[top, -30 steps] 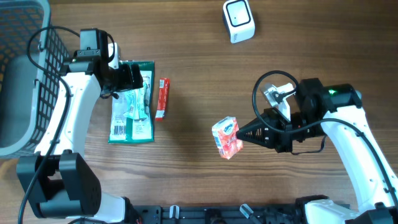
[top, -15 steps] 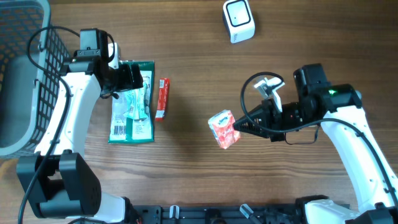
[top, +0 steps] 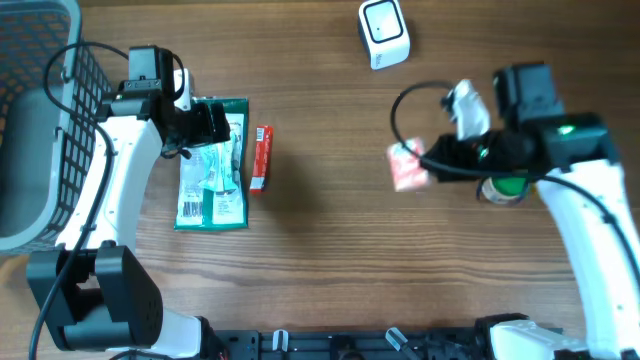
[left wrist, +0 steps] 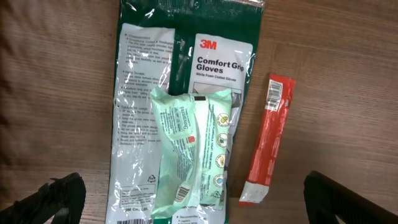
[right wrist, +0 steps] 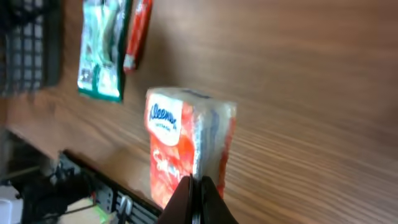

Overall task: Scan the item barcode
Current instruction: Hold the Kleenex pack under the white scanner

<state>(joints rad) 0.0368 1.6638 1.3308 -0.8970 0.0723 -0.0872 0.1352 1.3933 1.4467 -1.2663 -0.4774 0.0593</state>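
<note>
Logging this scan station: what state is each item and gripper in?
tissue pack: held in the right gripper.
right gripper: shut on the tissue pack.
left gripper: open, above the gloves pack.
gloves pack: flat on the table.
wipes pack: lying on the gloves pack.
red sachet: flat beside the gloves pack.
scanner: on the table, untouched.

Basket [top: 20, 60] at counter's [top: 320, 260] far left corner. Glove pack [top: 205, 205] right of it, wipes packet [left wrist: 189, 146] on top, sachet [top: 260, 158] just beside pack's right edge. Scanner [top: 384, 33] near far edge. Tissue pack [top: 406, 168] in right end effector [right wrist: 194, 186], nearer than scanner.
</note>
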